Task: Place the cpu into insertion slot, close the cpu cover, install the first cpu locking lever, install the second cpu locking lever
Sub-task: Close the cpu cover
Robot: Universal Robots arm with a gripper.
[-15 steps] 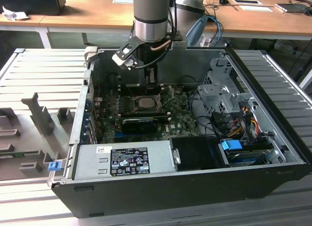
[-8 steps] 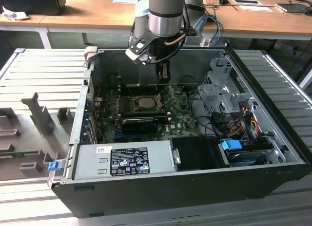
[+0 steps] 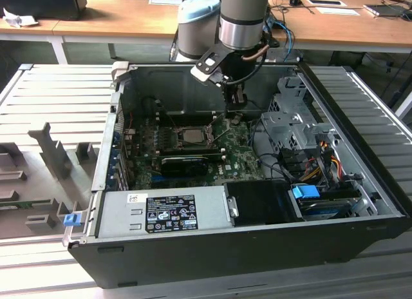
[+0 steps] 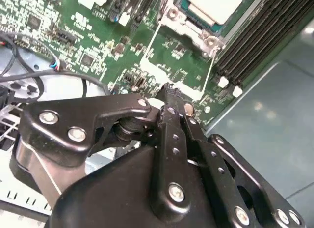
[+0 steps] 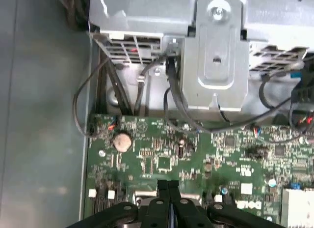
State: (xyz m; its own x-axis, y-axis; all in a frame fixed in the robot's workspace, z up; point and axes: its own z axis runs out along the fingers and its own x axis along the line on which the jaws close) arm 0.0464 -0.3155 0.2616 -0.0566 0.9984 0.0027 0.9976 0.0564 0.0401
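The cpu (image 3: pixel 193 135) lies flat in the insertion slot (image 3: pixel 175 137) on the green board; its pale top (image 4: pixel 216 4) also shows in the second wrist view. The cpu cover (image 4: pixel 194 29) lies down as a metal frame around the chip. Two thin locking levers (image 4: pixel 152 41) (image 4: pixel 211 66) stick out from the socket's corner, seemingly unlatched. My gripper (image 3: pixel 236 112) hangs just to the exterior view's right of the socket, a little above the board. Its black fingers (image 4: pixel 171 98) are pressed together with nothing between them, as the first wrist view (image 5: pixel 168 186) also shows.
A long black card (image 3: pixel 187 162) sits in front of the socket. The power supply (image 3: pixel 161 212) fills the case's front. A metal drive cage (image 3: pixel 290 128) and loose cables (image 3: pixel 322 151) stand to the exterior view's right. A metal bracket (image 5: pixel 216 51) and coin battery (image 5: pixel 122 141) lie beyond the fingers.
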